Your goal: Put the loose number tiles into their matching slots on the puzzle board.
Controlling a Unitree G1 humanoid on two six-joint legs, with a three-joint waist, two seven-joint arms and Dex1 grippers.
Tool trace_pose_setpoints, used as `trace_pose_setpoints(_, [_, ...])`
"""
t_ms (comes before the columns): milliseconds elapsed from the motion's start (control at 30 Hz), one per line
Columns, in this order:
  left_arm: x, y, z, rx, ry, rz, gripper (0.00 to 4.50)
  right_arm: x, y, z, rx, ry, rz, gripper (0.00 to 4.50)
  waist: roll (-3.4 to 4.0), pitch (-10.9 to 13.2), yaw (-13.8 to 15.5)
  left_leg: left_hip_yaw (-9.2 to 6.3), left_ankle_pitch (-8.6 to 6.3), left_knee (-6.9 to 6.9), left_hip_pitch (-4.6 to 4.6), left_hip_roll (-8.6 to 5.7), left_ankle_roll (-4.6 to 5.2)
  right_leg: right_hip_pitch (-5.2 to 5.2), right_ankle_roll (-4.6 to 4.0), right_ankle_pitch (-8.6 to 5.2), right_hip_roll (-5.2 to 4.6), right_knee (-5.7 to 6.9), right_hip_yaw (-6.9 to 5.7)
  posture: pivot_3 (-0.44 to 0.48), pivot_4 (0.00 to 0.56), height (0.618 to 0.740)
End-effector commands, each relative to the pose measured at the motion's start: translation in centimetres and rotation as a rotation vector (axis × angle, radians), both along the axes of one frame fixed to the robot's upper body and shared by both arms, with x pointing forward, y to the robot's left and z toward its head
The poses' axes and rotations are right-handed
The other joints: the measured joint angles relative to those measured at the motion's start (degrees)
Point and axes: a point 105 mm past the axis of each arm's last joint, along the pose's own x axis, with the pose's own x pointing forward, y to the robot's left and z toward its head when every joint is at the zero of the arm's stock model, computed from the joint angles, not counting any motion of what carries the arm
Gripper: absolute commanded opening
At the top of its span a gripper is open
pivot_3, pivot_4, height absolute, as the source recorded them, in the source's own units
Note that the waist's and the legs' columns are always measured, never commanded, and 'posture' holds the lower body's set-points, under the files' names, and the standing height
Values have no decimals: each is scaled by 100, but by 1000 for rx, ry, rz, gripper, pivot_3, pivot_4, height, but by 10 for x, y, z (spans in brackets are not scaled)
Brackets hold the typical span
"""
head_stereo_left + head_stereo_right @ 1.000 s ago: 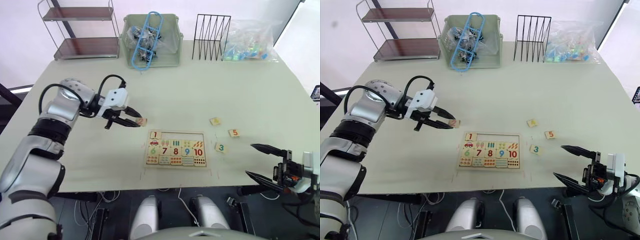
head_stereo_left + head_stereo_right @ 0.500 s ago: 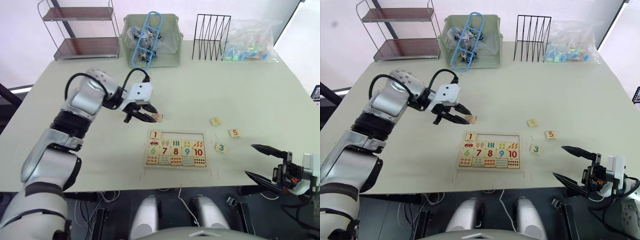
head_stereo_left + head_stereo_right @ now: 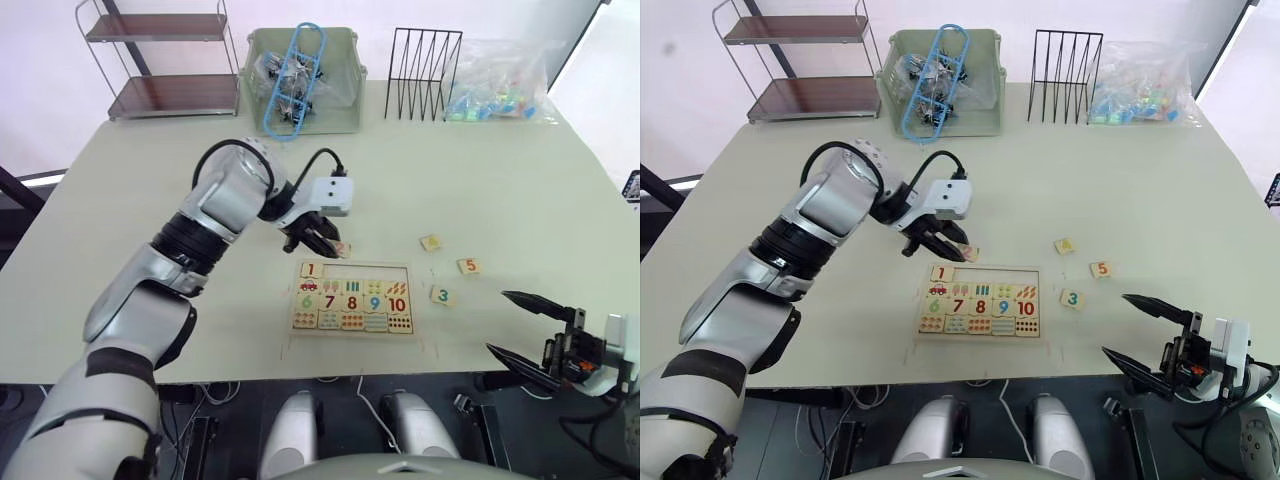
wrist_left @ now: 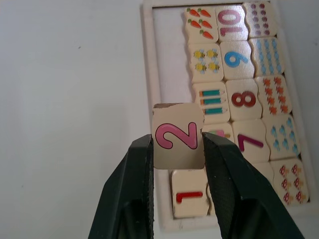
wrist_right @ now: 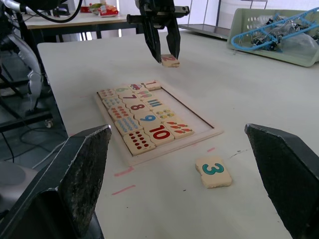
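Observation:
The puzzle board (image 3: 352, 334) lies near the table's front edge with the red 1 tile (image 3: 311, 269) seated in its top row. The rest of that row of slots (image 3: 368, 271) stands bare. My left gripper (image 3: 333, 246) is shut on the 2 tile (image 4: 178, 136), held flat just above the board's far edge, beside the 1. Loose to the right of the board lie the 4 tile (image 3: 431, 242), the 5 tile (image 3: 468, 266) and the 3 tile (image 5: 214, 172). My right gripper (image 3: 525, 330) hangs open off the table's front right corner, holding nothing.
Along the far edge stand a metal shelf (image 3: 160, 60), a green basket (image 3: 258, 70) with a blue hanger, a black wire rack (image 3: 422, 60) and a plastic bag (image 3: 500, 85) of small items. Bare tabletop surrounds the board.
My left gripper has carried the 2 tile to the right, from left of the board to just above its top edge. The right gripper has hardly moved.

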Motion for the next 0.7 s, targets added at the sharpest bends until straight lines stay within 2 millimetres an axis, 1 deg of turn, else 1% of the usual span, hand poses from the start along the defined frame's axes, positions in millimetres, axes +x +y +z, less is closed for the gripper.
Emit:
trace_pose_setpoints(33, [-2, -7, 1, 30, -27, 16, 991, -1, -1, 8, -7, -50, -15, 4500, 2, 0, -10, 0, 0, 0, 3, 0, 0, 0, -1, 0, 1, 1, 1, 0, 150, 740])
trace_pose_setpoints(233, [1, -10, -10, 72, -46, 21, 991, 0, 1, 9, -4, -57, -22, 4500, 2, 1, 5, 0, 0, 0, 2, 1, 0, 0, -1, 0, 1, 1, 1, 0, 150, 740])
trace_pose_setpoints(367, [4, -7, -16, 110, -53, 36, 991, 1, 2, 10, -6, -55, -23, 4500, 2, 1, 10, 0, 0, 0, 1, 0, 0, 0, -2, 1, 1, 1, 2, 0, 150, 740])
trace_pose_setpoints(700, [4, 0, -23, 165, -46, 56, 991, 2, 3, 13, -10, -58, -25, 4500, 3, 1, 9, 0, 0, 0, 2, 0, 0, 0, -4, 2, 1, 1, 2, 0, 150, 740])
